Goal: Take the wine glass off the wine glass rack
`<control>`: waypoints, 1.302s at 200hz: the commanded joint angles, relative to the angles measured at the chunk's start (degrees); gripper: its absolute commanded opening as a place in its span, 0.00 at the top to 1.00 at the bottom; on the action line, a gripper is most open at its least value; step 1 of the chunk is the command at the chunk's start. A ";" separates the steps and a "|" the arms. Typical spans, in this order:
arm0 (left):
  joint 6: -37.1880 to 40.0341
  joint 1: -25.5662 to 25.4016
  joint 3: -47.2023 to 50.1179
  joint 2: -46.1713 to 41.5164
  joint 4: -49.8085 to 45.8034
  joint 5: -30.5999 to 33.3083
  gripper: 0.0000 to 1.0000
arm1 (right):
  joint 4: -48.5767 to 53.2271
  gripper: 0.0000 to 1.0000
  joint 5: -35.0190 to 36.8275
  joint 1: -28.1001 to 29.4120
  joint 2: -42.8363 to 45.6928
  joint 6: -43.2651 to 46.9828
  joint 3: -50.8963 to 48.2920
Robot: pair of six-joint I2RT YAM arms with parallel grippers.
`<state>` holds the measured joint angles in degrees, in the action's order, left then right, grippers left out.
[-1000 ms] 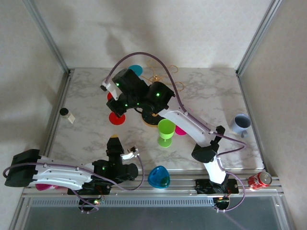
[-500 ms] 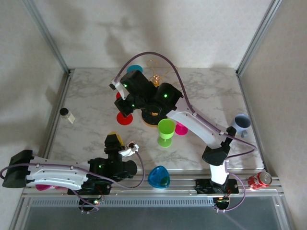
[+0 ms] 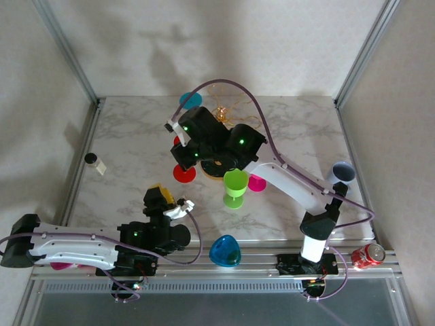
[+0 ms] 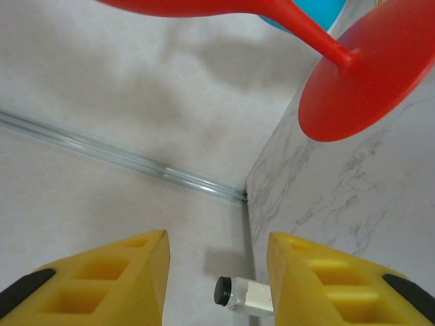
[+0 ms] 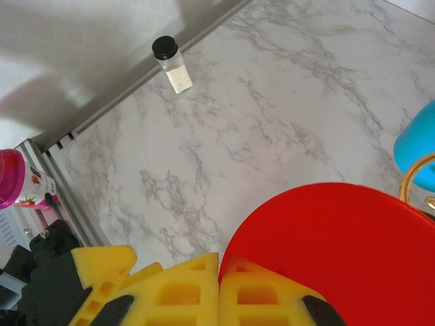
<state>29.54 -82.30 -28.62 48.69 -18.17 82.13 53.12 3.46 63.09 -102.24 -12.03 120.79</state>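
**Change since a second ago:** your right arm has swung to the right, and the red foot of the wine glass [image 3: 183, 173] has travelled with it.

**Bottle [image 3: 95, 161]:** small, black-capped, at the left edge of the table [image 3: 122, 136].

**Left gripper [image 4: 216, 251]:** fingers apart with nothing between them. The glass hangs well ahead of it and above.

**Wine glass:** aloft just near-left of the rack [image 3: 228, 109]. Its stem is slanted, with the foot toward you.

**Right gripper [image 5: 219, 268]:** fingers pressed together, judged to be pinching the stem just behind the foot. This is your nearer arm, so draw the glass away from the gold wires along the stem.
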 commanded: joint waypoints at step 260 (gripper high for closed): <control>-44.11 31.13 -29.27 -0.22 -10.85 -30.14 0.51 | -8.32 1.00 5.49 3.55 9.60 -7.97 -18.60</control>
<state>-10.83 -54.76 -55.27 46.37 -29.36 60.49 45.58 5.69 65.21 -94.61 -19.31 103.59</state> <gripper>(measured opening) 0.486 0.054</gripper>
